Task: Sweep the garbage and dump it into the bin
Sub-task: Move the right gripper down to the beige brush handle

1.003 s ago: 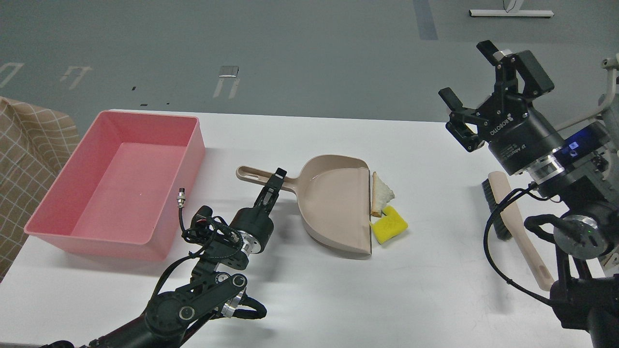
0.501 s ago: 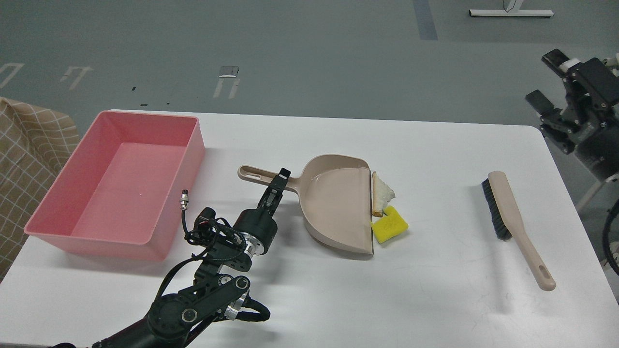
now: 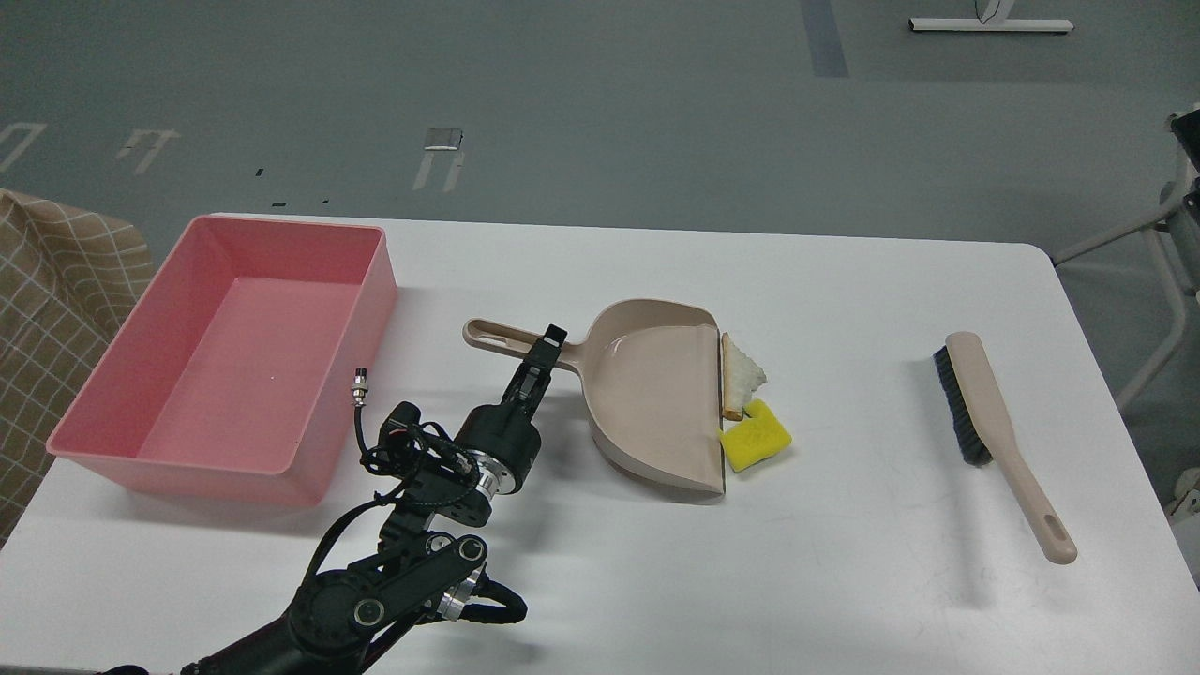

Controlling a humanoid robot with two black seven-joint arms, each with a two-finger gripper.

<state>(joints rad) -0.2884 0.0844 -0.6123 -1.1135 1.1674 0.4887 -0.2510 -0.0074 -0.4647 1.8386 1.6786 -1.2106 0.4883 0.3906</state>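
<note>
Beige plastic dominates the middle of the white table (image 3: 581, 581): a dustpan (image 3: 652, 403) lies flat with its open lip facing the robot's right, its long handle running away toward the left and slightly to the far side. The left gripper (image 3: 542, 359) sits at that handle near where it joins the pan, its dark fingers seen nearly end-on; whether they are clamped on the handle or merely resting at it cannot be told. The right gripper is out of the picture.

Garbage waits right at the pan's lip. The bread wedge (image 3: 741, 377) stands against the far half of the lip, crust touching it, and the yellow sponge chunk (image 3: 756, 438) lies just beside the near half, touching or almost touching both lip and bread. Neither scrap is inside the pan.

The brush (image 3: 989, 412) lies well apart to the right, bristles at the far end facing left toward the scraps, handle pointing toward the robot. The pink bin (image 3: 370, 309) stands empty to the left, beyond the handle's tip.

Everything lines up along one left-to-right axis: bin, handle, pan, scraps, brush. By that layout, the sweep should run leftward into the pan's mouth, and the brush falls to the absent right arm, being far nearer that side. The left arm is the nearer one for steadying the pan and later carrying it to the bin.
</note>
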